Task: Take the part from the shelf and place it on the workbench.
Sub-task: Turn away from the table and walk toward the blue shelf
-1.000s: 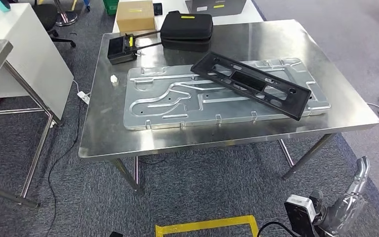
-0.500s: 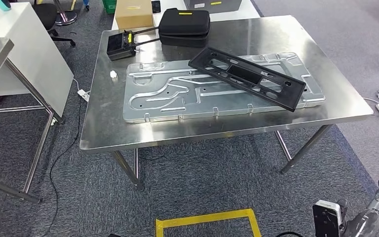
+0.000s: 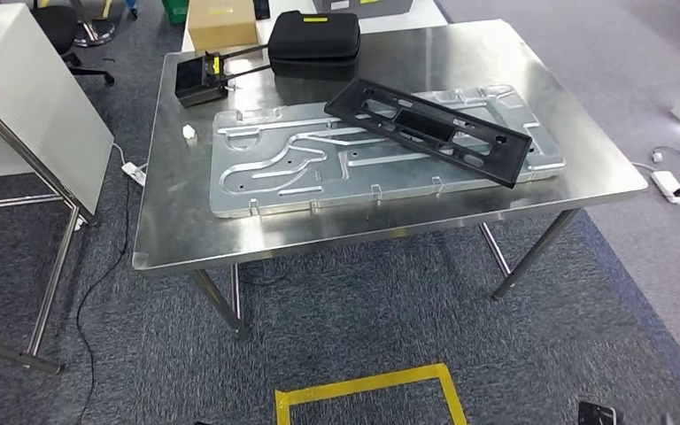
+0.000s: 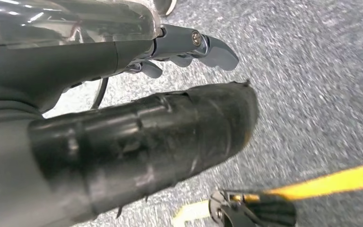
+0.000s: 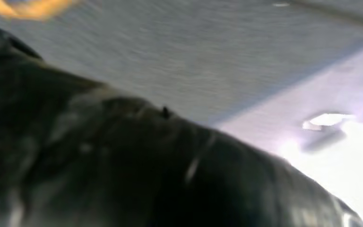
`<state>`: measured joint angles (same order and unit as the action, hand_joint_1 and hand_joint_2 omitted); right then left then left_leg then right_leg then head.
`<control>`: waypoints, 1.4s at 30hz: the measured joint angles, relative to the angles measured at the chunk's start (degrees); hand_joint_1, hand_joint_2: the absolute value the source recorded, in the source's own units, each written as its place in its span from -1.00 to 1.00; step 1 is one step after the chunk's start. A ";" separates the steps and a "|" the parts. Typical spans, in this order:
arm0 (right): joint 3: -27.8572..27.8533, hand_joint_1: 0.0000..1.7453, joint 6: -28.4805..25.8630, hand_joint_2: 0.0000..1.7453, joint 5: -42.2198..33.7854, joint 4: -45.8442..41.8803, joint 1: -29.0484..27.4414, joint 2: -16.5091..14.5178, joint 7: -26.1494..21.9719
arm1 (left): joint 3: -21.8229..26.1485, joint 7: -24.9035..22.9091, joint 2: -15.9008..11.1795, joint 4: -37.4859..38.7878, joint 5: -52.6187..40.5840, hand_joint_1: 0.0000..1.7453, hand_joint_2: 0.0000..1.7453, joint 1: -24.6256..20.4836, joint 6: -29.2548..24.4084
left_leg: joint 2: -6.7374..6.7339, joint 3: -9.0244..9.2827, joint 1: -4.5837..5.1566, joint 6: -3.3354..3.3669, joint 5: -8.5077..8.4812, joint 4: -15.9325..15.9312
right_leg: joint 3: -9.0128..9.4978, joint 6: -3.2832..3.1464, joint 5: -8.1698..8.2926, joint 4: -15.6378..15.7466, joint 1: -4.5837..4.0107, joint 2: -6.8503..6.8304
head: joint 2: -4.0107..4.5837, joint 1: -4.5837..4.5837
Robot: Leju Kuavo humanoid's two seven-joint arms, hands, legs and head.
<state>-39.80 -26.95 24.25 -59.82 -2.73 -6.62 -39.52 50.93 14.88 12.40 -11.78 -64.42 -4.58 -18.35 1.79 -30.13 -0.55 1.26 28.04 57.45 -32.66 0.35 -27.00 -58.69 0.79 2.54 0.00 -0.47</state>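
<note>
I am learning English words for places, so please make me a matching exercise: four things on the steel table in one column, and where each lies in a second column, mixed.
Things:
1. black frame part
2. black zip case
3. small white piece
4. cardboard box

Places:
A. on bare steel, beside the plate's left end
B. behind the table's far left corner
C. slanted across the grooved metal plate
D. at the table's far edge, middle

Pairs: 1-C, 2-D, 3-A, 4-B
</note>
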 joint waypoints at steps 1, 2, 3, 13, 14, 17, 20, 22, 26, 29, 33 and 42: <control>-2.10 -1.00 0.31 -1.00 -0.39 3.27 0.47 0.34 0.03 | 0.05 -0.08 0.05 0.00 0.00 -1.00 -1.00 0.00 -0.08 | -0.38 0.07 -0.14 0.40 -0.28 -0.35 | -0.23 0.30 -0.48 -0.54 0.00 -0.24 | 0.00 -0.03; -4.34 -1.00 0.70 -1.00 -0.96 6.83 1.03 0.81 0.19 | 0.11 -0.16 0.11 0.00 0.00 -1.00 -1.00 -0.01 -0.16 | -0.81 0.11 -0.29 0.80 -0.55 -0.71 | -0.95 0.59 -1.60 -2.11 -0.01 -0.66 | 0.00 -0.07; -6.59 -1.00 1.11 -1.00 -1.59 10.42 1.63 1.32 0.45 | 0.18 -0.24 0.18 0.00 -0.01 -1.00 -1.00 -0.01 -0.22 | -1.27 0.11 -0.32 1.08 -0.72 -0.91 | -2.20 0.82 -3.30 -4.84 0.05 -1.17 | 0.00 -0.09; -19.25 -1.00 -1.38 -1.00 -1.09 33.67 4.80 2.36 10.37 | 1.15 -0.34 0.41 -0.01 0.02 -1.00 -1.00 -0.01 -0.36 | -5.61 0.39 0.32 0.06 0.05 -0.38 | 0.89 -0.02 -0.67 0.43 -0.52 -5.75 | 0.00 -0.09; -19.61 -1.00 -1.74 -1.00 -0.60 34.88 4.96 2.32 11.74 | 1.28 -0.32 0.43 -0.01 0.03 -1.00 -1.00 -0.06 -0.38 | -6.05 0.53 0.37 -0.25 0.12 -0.41 | 0.75 -0.29 -0.49 0.47 -0.59 -5.16 | 0.00 -0.08; -20.36 -1.00 -2.55 -1.00 0.54 37.71 5.07 1.82 14.94 | 1.49 -0.30 0.47 -0.02 0.05 -1.00 -1.00 -0.14 -0.43 | -5.08 -0.03 0.22 -1.21 2.00 1.55 | 0.72 -1.40 0.06 0.89 -0.08 -3.63 | 0.00 -0.05; -20.47 -1.00 -2.83 -1.00 1.40 39.58 5.24 1.21 16.97 | 1.68 -0.34 0.44 -0.01 0.05 -1.00 -1.00 -0.01 -0.44 | -2.57 -4.53 -0.02 -1.72 7.83 11.89 | 0.33 -2.07 0.44 1.00 -0.01 -2.06 | 0.00 -0.03; -20.53 -1.00 -2.87 -1.00 1.93 40.57 5.24 0.82 18.00 | 1.75 -0.43 0.43 0.00 0.05 -1.00 -1.00 0.15 -0.44 | -2.31 -6.50 -0.06 -1.82 8.88 16.42 | 0.18 -2.13 0.49 0.85 -0.08 -0.78 | 0.00 -0.04; -20.66 -1.00 -2.52 -1.00 3.12 41.93 5.30 -0.27 19.12 | 1.81 -0.54 0.43 -0.01 0.03 -1.00 -1.00 0.28 -0.48 | 0.22 -0.78 -0.38 -1.52 2.18 4.23 | -0.07 -1.72 0.30 -0.08 -0.06 1.96 | 0.00 -0.05; -20.65 -1.00 -2.19 -1.00 4.29 42.55 5.38 -1.08 19.69 | 1.94 -0.56 0.43 -0.01 0.02 -1.00 -1.00 0.13 -0.50 | 1.66 0.71 -0.25 -1.08 1.41 0.50 | -0.77 -0.60 0.56 -0.38 -0.11 3.56 | 0.00 -0.07; -20.65 -1.00 -1.23 -1.00 5.58 43.25 5.20 -1.85 20.46 | 2.09 -0.51 0.52 -0.02 -0.01 -1.00 -1.00 0.07 -0.59 | -0.96 0.92 -0.54 0.56 0.44 -0.44 | -2.74 0.51 -1.66 -3.94 -0.13 1.40 | 0.00 -0.16; -20.65 -1.00 1.91 -1.00 7.27 44.31 5.71 -3.12 20.75 | 2.34 -0.27 0.57 -0.02 -0.28 -1.00 -1.00 0.17 -0.64 | -7.00 1.34 0.36 0.38 1.02 -0.39 | -0.13 -0.42 -0.55 -1.69 -0.74 -5.91 | 0.00 -0.22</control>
<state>-60.46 -25.04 31.53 -15.51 2.98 -9.74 -18.76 53.27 14.61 12.97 -11.80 -64.70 -4.41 -18.99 -5.21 -28.79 -0.19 1.64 29.06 57.06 -32.79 -0.07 -27.55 -60.38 0.05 -3.37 0.00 -0.68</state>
